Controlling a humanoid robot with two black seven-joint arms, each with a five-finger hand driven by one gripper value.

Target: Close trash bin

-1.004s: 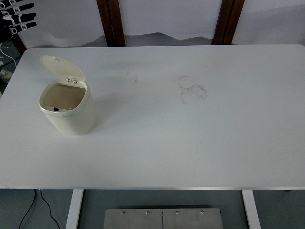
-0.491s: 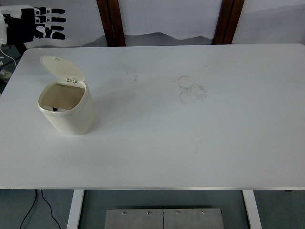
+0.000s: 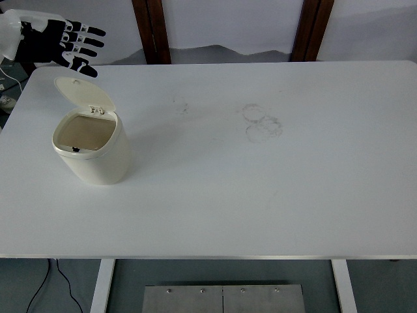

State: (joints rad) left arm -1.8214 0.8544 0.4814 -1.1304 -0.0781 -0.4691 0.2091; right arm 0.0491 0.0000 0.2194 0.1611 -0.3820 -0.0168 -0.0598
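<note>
Your left hand [image 3: 55, 44] hovers just beyond the trash bin [image 3: 91, 149], above its raised lid [image 3: 83, 93] and not touching it, fingers [image 3: 83, 43] spread apart and holding nothing. You see the cream bin standing upright on the white tabletop [image 3: 260, 195], its mouth uncovered, the lid tilted back on its hinge. Faint ring marks [image 3: 262, 122] lie well to the bin's right.

Plastic bin on a smooth matt table

The cream trash bin [image 3: 91, 147] and its raised lid [image 3: 83, 93] look like smooth, slightly satin plastic. The white table [image 3: 273, 189] is matt, with faint grey ring marks [image 3: 262, 122]. The left hand [image 3: 62, 44] is matt black with white joints. Dark brown posts [image 3: 151, 29] look wooden.
</note>
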